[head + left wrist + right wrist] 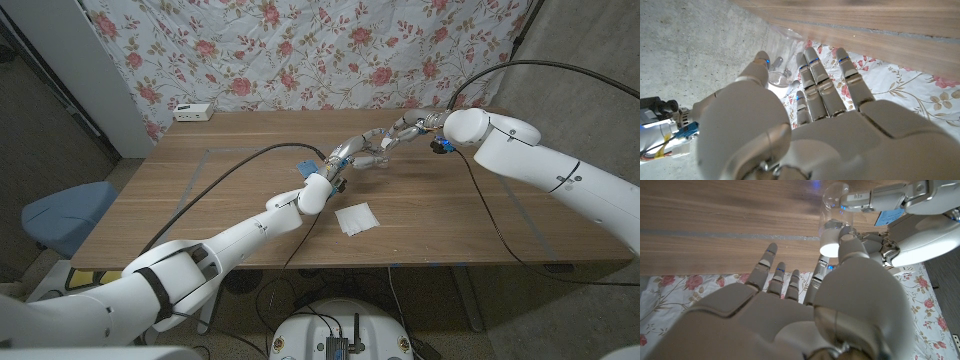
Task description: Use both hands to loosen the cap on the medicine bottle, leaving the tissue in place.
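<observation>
left hand and right hand meet over the far middle of the wooden worktop, fingers close together around a clear medicine bottle. in the right wrist view the right hand's thumb and a finger pinch the white cap, other fingers spread; the left hand's fingers lie along the bottle's clear body, gripping it. in the left wrist view the bottle sits between thumb and fingertips. a white tissue lies flat on the worktop nearer the robot, apart from both hands. floral cloth hangs behind; a small white box sits at the far left edge.
</observation>
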Tool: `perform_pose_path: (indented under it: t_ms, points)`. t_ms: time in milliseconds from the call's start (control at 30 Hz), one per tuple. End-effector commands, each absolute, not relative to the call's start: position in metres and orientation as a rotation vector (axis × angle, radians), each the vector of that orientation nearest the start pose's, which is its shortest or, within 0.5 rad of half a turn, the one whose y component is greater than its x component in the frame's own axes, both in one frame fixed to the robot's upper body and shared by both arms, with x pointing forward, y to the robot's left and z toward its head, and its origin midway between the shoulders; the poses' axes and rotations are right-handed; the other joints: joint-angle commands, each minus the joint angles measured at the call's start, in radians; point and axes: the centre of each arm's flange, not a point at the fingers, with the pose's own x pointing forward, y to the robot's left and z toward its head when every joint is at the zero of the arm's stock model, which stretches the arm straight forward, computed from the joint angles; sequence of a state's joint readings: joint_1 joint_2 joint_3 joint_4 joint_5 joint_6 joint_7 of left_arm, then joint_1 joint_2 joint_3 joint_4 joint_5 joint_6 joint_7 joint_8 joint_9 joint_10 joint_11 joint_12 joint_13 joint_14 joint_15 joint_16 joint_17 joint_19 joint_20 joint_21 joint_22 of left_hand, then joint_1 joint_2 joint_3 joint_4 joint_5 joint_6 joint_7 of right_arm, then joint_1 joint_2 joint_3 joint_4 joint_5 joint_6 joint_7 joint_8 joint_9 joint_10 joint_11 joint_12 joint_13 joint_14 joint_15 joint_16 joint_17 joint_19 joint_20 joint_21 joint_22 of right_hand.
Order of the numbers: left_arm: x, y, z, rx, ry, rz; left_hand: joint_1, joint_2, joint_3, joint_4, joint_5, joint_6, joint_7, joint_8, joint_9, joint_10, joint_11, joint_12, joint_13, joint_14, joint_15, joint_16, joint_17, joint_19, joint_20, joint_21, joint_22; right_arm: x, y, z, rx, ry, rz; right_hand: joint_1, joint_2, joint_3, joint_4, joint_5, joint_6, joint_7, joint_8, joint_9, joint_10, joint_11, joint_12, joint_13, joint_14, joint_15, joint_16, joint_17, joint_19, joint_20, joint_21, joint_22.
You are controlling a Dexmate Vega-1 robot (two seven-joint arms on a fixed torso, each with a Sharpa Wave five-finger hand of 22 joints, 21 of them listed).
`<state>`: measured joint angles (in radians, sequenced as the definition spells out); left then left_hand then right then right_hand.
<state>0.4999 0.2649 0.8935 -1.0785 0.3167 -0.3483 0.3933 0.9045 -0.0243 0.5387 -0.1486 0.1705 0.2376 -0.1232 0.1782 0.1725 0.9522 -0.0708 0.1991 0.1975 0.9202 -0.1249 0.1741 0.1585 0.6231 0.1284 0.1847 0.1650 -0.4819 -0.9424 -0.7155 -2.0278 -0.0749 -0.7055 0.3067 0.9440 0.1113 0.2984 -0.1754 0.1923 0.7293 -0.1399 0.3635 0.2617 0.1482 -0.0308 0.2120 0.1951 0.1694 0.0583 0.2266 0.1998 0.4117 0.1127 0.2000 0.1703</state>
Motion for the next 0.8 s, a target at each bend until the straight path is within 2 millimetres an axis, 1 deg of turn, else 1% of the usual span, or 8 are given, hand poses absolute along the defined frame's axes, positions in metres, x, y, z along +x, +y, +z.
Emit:
perform_pose_path:
  t_ms: [33,133,300,467,633,733,800]
  points:
    - [0.6465,0.0212,-0.0044,0.855,-0.977,-0.261,0.001,0.011,0.006,0.004,0.007,0.007,-0.001,0.007,0.003,0.067,-0.059,0.005,0.005,0.011,-0.076,0.000,0.003,-0.005,0.000,0.002,0.003,0.5726,-0.2245,0.1040,-1.194,-0.268,0.190,0.040,0.023,0.019,-0.001,-0.002,0.045,-0.069,0.001,-0.002,0.006,-0.021,0.000,0.002,0.001,-0.012,0.008,0.003,0.002,-0.008,0.002,0.003]
    - [0.6463,0.0211,-0.0045,0.854,-0.978,-0.259,0.002,0.011,0.006,0.003,0.007,0.008,-0.001,0.008,0.003,0.067,-0.057,0.005,0.005,0.011,-0.077,0.000,0.003,-0.005,0.000,0.003,0.003,0.5727,-0.2247,0.1038,-1.197,-0.267,0.193,0.048,0.029,0.024,-0.001,-0.003,0.045,-0.078,-0.002,-0.005,0.006,-0.030,-0.002,0.002,0.001,-0.012,0.007,0.004,0.001,-0.008,0.001,0.003]
    - [0.6459,0.0211,-0.0047,0.856,-0.977,-0.259,0.000,0.012,0.006,0.004,0.007,0.008,0.000,0.007,0.003,0.066,-0.058,0.005,0.005,0.011,-0.077,0.000,0.003,-0.006,0.000,0.002,0.003,0.5729,-0.2251,0.1034,-1.190,-0.264,0.204,0.056,0.035,0.029,0.000,-0.003,0.053,-0.081,-0.001,-0.007,0.005,-0.035,-0.003,0.002,0.000,-0.013,0.007,0.004,-0.002,-0.010,0.000,0.003]
    - [0.6454,0.0209,-0.0050,0.856,-0.977,-0.259,-0.001,0.012,0.007,0.004,0.007,0.007,-0.001,0.007,0.003,0.068,-0.058,0.005,0.005,0.011,-0.076,-0.001,0.003,-0.007,0.000,0.002,0.003,0.5719,-0.2261,0.1029,-1.186,-0.264,0.218,0.064,0.039,0.034,0.000,-0.003,0.053,-0.083,-0.005,-0.010,0.004,-0.032,-0.005,0.002,-0.003,-0.012,0.005,0.004,-0.005,-0.009,-0.002,0.003]
    - [0.6445,0.0206,-0.0056,0.855,-0.978,-0.258,-0.001,0.013,0.008,0.004,0.007,0.008,0.000,0.007,0.003,0.068,-0.057,0.005,0.005,0.012,-0.077,0.000,0.003,-0.007,0.000,0.002,0.003,0.5706,-0.2266,0.1029,-1.183,-0.265,0.232,0.077,0.046,0.041,0.000,-0.002,0.051,-0.083,-0.011,-0.014,0.002,-0.035,-0.007,0.001,-0.008,-0.013,0.003,0.005,-0.012,-0.010,-0.004,0.003]
    - [0.6437,0.0207,-0.0061,0.855,-0.978,-0.257,-0.002,0.012,0.007,0.004,0.007,0.008,0.000,0.007,0.003,0.069,-0.057,0.006,0.005,0.013,-0.076,0.000,0.003,-0.007,0.000,0.002,0.003,0.5695,-0.2266,0.1028,-1.182,-0.266,0.236,0.088,0.050,0.048,-0.002,-0.001,0.054,-0.083,-0.012,-0.016,0.002,-0.038,-0.007,0.001,-0.010,-0.016,0.002,0.005,-0.016,-0.011,-0.006,0.003]
    - [0.6432,0.0207,-0.0065,0.855,-0.978,-0.256,-0.003,0.012,0.007,0.004,0.007,0.008,0.000,0.007,0.003,0.067,-0.058,0.005,0.005,0.013,-0.075,0.000,0.003,-0.007,0.000,0.002,0.003,0.5686,-0.2267,0.1026,-1.182,-0.267,0.238,0.104,0.054,0.057,-0.005,0.001,0.066,-0.083,-0.012,-0.019,0.003,-0.039,-0.008,0.001,-0.013,-0.018,0.000,0.005,-0.020,-0.013,-0.007,0.003]
